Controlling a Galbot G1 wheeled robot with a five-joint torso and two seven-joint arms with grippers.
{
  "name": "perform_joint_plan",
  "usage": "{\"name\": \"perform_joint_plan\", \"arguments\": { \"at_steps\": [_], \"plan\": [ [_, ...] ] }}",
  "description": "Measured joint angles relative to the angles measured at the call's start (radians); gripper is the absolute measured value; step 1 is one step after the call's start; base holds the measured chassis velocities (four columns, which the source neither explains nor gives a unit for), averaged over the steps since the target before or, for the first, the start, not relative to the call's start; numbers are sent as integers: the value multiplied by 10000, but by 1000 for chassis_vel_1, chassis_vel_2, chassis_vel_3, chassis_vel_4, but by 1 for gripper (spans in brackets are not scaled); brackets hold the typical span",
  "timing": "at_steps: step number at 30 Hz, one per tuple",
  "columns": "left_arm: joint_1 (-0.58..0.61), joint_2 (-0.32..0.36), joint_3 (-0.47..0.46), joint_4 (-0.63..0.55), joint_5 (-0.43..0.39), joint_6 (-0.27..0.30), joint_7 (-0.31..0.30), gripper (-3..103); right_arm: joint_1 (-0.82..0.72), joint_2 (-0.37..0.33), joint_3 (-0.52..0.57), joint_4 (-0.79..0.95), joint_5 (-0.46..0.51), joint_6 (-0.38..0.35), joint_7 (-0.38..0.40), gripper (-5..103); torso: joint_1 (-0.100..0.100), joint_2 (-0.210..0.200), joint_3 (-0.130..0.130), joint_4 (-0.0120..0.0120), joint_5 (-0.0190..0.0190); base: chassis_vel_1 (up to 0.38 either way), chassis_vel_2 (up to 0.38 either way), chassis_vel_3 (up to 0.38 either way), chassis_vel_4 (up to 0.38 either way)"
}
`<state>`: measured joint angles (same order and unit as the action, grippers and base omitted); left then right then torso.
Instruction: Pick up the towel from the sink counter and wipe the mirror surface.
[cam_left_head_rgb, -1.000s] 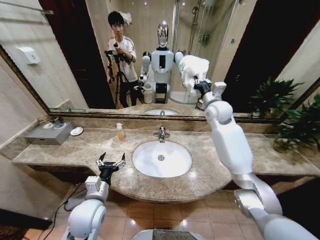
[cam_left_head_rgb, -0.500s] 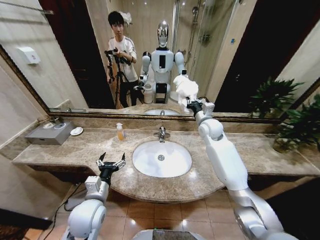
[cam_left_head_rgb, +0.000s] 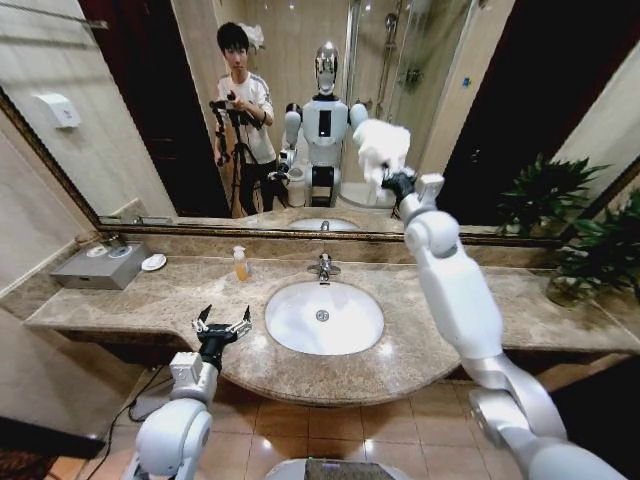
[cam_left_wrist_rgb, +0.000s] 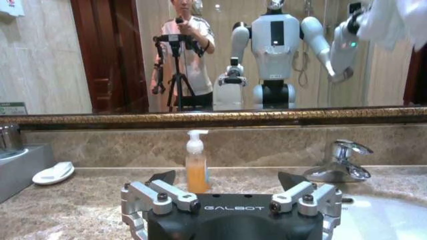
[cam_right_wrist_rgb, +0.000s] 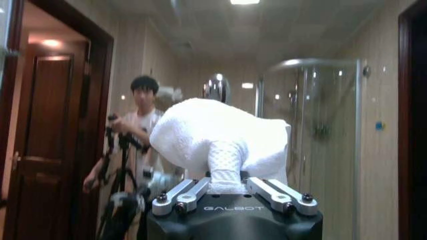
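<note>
Your right tool (cam_left_head_rgb: 393, 180) is raised in the upper centre-right of the head frame, clenched on the towel (cam_left_head_rgb: 380, 146), which sits bunched against the mirror (cam_left_head_rgb: 120, 120) above the faucet (cam_left_head_rgb: 323, 266). In the right wrist frame the towel (cam_right_wrist_rgb: 217, 140) bulges just above the tool's fingers (cam_right_wrist_rgb: 189, 192). Your left tool (cam_left_head_rgb: 221, 326) hangs released at lower left, over the front edge of the worktop (cam_left_head_rgb: 420, 345), just left of the basin (cam_left_head_rgb: 323, 317). A soap bottle (cam_left_wrist_rgb: 195, 162) stands beyond it.
</note>
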<state>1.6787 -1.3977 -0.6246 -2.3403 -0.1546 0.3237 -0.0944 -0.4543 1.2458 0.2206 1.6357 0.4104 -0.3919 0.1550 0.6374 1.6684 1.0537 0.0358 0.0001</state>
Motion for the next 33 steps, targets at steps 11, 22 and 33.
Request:
{"name": "perform_joint_plan", "arguments": {
  "at_steps": [11,22,33],
  "plan": [
    [0,0,1,0,0,0,0,100,-107,-14,-45,159,90,28,15,10,0,0,0,1,0,0,0,0,0],
    [0,0,1,0,0,0,0,100,1412,-252,-62,127,789,-297,341,10,0,0,-1,1,-3,0,0,0,0],
    [0,0,0,0,0,0,0,100,-418,41,-11,88,183,36,-8,10,0,0,0,-2,0,0,0,0,0]
  ]
}}
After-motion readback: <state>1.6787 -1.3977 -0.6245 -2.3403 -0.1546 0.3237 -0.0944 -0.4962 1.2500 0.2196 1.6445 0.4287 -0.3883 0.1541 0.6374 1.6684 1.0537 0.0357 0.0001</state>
